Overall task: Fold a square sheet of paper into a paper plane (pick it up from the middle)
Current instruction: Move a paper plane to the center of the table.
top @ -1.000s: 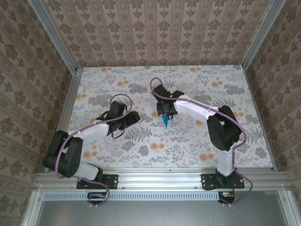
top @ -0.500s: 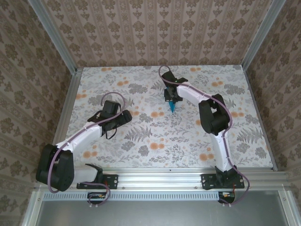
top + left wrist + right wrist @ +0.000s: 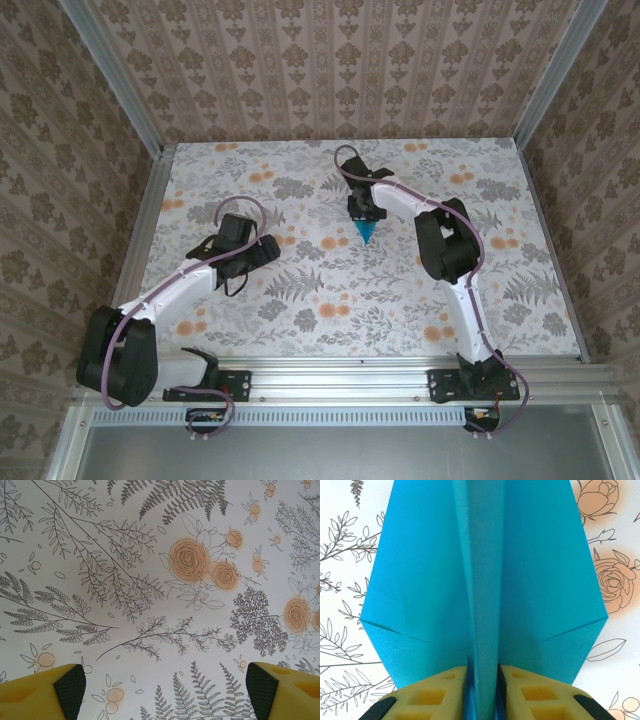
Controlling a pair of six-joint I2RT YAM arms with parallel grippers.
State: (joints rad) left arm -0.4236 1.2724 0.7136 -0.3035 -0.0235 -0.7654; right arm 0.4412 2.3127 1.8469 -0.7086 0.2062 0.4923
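Looks close to finished, judging by shape alone: shows a plane [image 3: 485, 580] creased into a pointed teal dart, with a raised centre keel, two wings spread flat to either side and slanting creases near the tail. Leaves, at a guess, little beyond letting go and backing off, though cannot rule out one last fold. Puts the plane at the far middle of the table [image 3: 400, 300], nose toward the arm bases, tail tucked under the right gripper [image 3: 482, 672]. Straddles the keel at the tail end with yellow fingers [image 3: 435, 695], one close against each side, wings fanning out ahead of the tips. Cannot tell whether clamped on the keel or merely snug around it, nor whether the plane rests on the table or hangs just above. At the left gripper [image 3: 165, 680]: spread wide, holding nothing, hovering over bare floral table, well apart from the plane.
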